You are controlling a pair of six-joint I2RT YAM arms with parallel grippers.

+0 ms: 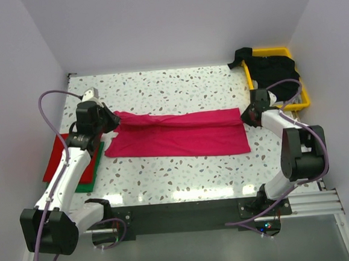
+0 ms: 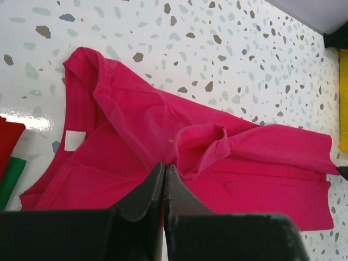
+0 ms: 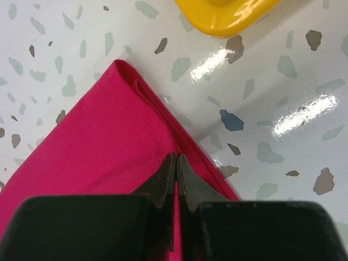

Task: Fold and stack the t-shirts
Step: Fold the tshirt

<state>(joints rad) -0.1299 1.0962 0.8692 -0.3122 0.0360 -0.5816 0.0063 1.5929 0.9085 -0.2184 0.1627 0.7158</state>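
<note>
A magenta-pink t-shirt (image 1: 181,137) lies folded lengthwise in a long band across the middle of the table. My left gripper (image 1: 110,124) is at its left end, shut on a raised pinch of the pink cloth (image 2: 217,141), fingertips together (image 2: 164,166). At the shirt's right end my right gripper (image 1: 246,114) is shut on the doubled hem edge (image 3: 98,136), jaws closed (image 3: 175,157). A red t-shirt (image 1: 56,153) lies folded on a green one (image 1: 91,173) at the left edge. Black t-shirts (image 1: 271,68) are heaped in the tray at the back right.
The yellow plastic tray (image 1: 306,100) stands at the back right corner, just behind my right gripper; its rim (image 3: 228,16) shows close to the shirt's end. White walls enclose the table on three sides. A white label (image 2: 74,140) shows inside the pink collar.
</note>
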